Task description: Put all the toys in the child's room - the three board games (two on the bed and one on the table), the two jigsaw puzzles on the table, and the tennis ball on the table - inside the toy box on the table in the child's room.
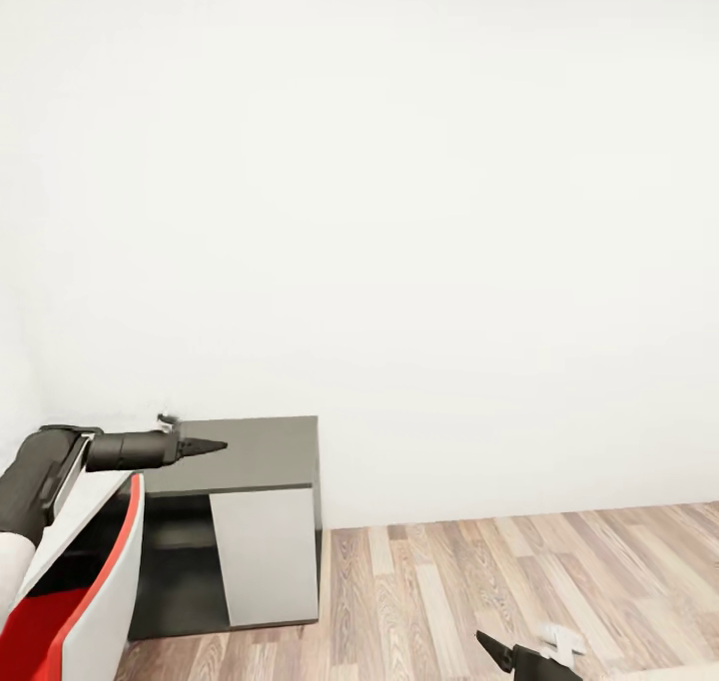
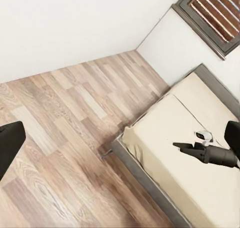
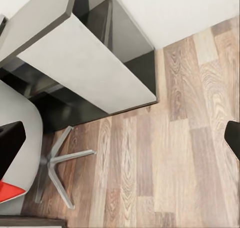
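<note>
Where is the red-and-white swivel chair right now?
In the head view, the red-and-white swivel chair sits at lower left, beside the dark-grey desk section against the white wall, below the left gripper.

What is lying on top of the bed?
The visible part of the bed shows a bare beige mattress with no toys. The rest is cut off or covered by the right gripper.

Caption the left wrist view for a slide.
Left wrist camera looking down on the beige bed and wood-plank floor, a gripper hovering over the mattress.
</note>
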Motion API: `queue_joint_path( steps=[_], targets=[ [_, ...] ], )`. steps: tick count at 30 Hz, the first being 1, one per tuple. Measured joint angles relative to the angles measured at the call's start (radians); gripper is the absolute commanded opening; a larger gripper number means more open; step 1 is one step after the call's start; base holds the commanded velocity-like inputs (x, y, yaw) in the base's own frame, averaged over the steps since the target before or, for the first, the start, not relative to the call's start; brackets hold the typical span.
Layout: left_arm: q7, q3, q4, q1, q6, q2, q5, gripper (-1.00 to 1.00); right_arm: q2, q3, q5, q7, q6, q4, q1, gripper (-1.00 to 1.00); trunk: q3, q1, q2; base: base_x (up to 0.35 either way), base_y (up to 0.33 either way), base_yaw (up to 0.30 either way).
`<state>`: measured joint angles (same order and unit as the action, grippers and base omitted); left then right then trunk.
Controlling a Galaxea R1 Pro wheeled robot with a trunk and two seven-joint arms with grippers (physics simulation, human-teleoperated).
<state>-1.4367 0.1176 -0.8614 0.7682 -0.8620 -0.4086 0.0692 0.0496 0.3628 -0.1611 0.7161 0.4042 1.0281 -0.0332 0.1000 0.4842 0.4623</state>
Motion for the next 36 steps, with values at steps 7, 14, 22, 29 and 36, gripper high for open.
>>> queue_joint_path(
  steps=[7,14,22,29,36],
  targets=[
    [0.378,-0.001,0.038,-0.067,0.017,0.133,0.055,1.0,-0.001,-0.001,0.011,-0.008,-0.002,-0.009,0.0,1.0,0.007,0.0,0.0,0.0,0.0,-0.252],
    [0.71,-0.001,0.207,-0.133,0.156,0.206,0.065,1.0,-0.003,-0.005,0.019,-0.027,-0.014,-0.086,-0.008,1.0,0.014,0.0,0.0,0.0,0.0,-0.247],
    [1.0,-0.001,0.58,-0.165,0.417,0.224,0.063,1.0,-0.012,-0.061,0.044,-0.185,-0.007,-0.169,-0.027,1.0,0.013,0.0,0.0,0.0,0.0,-0.098],
    [1.176,0.0,0.792,-0.2,0.619,0.23,0.061,1.0,-0.016,-0.163,0.059,-0.329,-0.012,-0.27,-0.029,1.0,0.004,0.0,0.0,0.0,0.0,-0.013],
    [1.309,0.002,0.839,-0.281,0.69,0.241,0.054,1.0,-0.017,-0.243,0.063,-0.404,-0.019,-0.337,-0.03,1.0,-0.008,0.0,0.0,0.0,0.0,-0.002]
  ],
)
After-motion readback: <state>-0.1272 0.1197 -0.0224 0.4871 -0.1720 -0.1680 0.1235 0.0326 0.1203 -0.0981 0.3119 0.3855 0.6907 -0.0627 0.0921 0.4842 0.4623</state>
